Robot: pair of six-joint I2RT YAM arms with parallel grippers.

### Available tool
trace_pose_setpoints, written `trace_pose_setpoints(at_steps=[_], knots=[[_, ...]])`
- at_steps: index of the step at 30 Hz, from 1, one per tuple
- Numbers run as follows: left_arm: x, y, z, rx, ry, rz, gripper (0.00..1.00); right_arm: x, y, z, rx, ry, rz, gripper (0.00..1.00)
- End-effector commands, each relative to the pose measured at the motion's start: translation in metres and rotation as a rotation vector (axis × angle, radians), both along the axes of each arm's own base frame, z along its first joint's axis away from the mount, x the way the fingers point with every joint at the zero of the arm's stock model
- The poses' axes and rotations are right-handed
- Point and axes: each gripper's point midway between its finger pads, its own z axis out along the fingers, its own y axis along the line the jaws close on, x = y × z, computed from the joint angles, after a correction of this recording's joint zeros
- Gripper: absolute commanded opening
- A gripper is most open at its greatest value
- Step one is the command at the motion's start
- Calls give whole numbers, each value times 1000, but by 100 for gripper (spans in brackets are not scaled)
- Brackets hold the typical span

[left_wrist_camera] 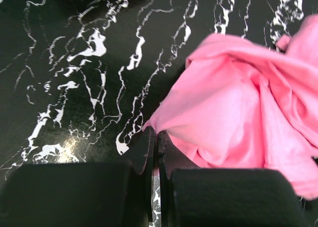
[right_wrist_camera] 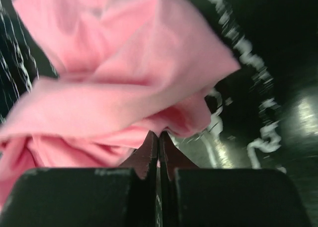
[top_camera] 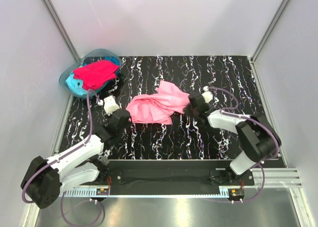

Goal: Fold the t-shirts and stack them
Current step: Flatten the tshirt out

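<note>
A light pink t-shirt (top_camera: 156, 108) lies crumpled in the middle of the black marbled table (top_camera: 164, 142). My left gripper (top_camera: 127, 116) is at its left edge, and in the left wrist view it (left_wrist_camera: 156, 135) is shut with a corner of the pink cloth (left_wrist_camera: 238, 103) pinched at the tips. At the shirt's right edge is my right gripper (top_camera: 190, 107). The right wrist view shows this gripper (right_wrist_camera: 159, 134) shut on a fold of the pink cloth (right_wrist_camera: 114, 88). A crimson red t-shirt (top_camera: 97, 73) and a turquoise t-shirt (top_camera: 74, 83) lie bunched at the back left.
The red and turquoise shirts sit in a translucent blue-green tub (top_camera: 102, 52) in the table's back left corner. White walls stand close around the table on the left, back and right.
</note>
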Motion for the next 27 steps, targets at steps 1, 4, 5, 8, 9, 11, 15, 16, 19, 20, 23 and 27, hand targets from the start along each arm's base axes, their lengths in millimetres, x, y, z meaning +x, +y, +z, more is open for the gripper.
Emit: trace_pose_setpoints(at_steps=[1,4,5,8,9,11,15,16,19,20,23,27], knots=[[-1,17,12,-2,-61,100,0,22,-44,34,-68,-72,-99,0],[-4,26,14,8,-69,145,0,27,-69,43,-76,-81,-152,0],[-7,33,12,19,-68,178,0,29,-76,46,-72,-90,-167,0],[-13,48,18,16,-93,262,0,27,-99,47,-85,-68,-217,0],[-15,52,19,8,-105,283,0,26,-104,48,-84,-67,-229,0],[-18,58,25,-18,-141,318,0,31,-116,53,-78,-71,-262,0],[-19,62,25,-33,-157,331,0,42,-130,63,-76,-78,-304,0],[-20,62,22,-26,-148,331,0,45,-137,64,-76,-78,-325,0],[-20,62,19,-19,-137,329,0,56,-146,65,-55,-74,-360,0],[-21,63,19,-13,-133,333,0,61,-154,65,-42,-69,-375,0],[-22,64,19,-8,-131,335,0,73,-169,77,-31,-89,-409,0],[-23,63,23,-23,-139,330,0,79,-180,116,-35,-163,-422,0]])
